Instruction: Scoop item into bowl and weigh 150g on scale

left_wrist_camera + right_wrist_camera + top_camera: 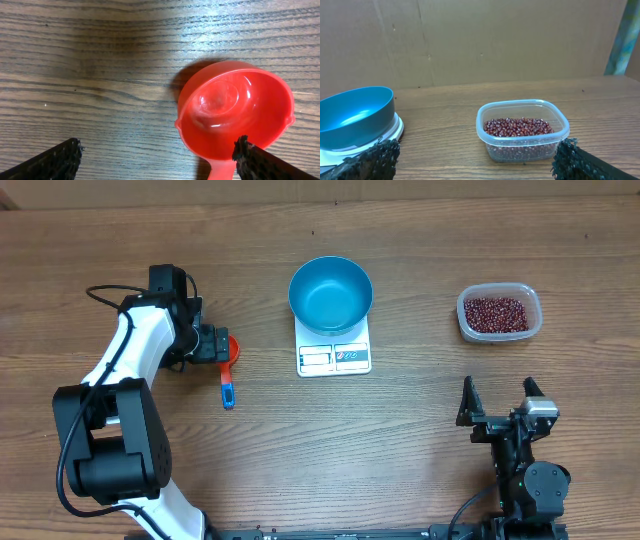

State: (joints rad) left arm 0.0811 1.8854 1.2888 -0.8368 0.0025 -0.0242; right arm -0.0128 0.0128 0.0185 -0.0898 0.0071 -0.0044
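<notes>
Step in hand: judged to be taking up the red scoop (235,107) with the left hand (158,152); the bowl held no beans.
Left hand: released, jaws wide, holding nothing. It hung low over the worktop (100,60), with the scoop's cup under one finger (260,160) rather than between both.
Right hand (475,157): released and empty, well apart from the scoop, facing the tub (522,131).
Beans (519,126): lay in the clear tub at the right of the worktop; none showed elsewhere.
Bowl (330,292): stood empty on the scale (334,358), mid-worktop.
Grasp advice: centre the jaws across the red part of the handle (228,392), just behind the cup and not on the round rim. Close squarely so the cup stays level.
Risk: a grip on the rim would likely tilt or flick the scoop.
</notes>
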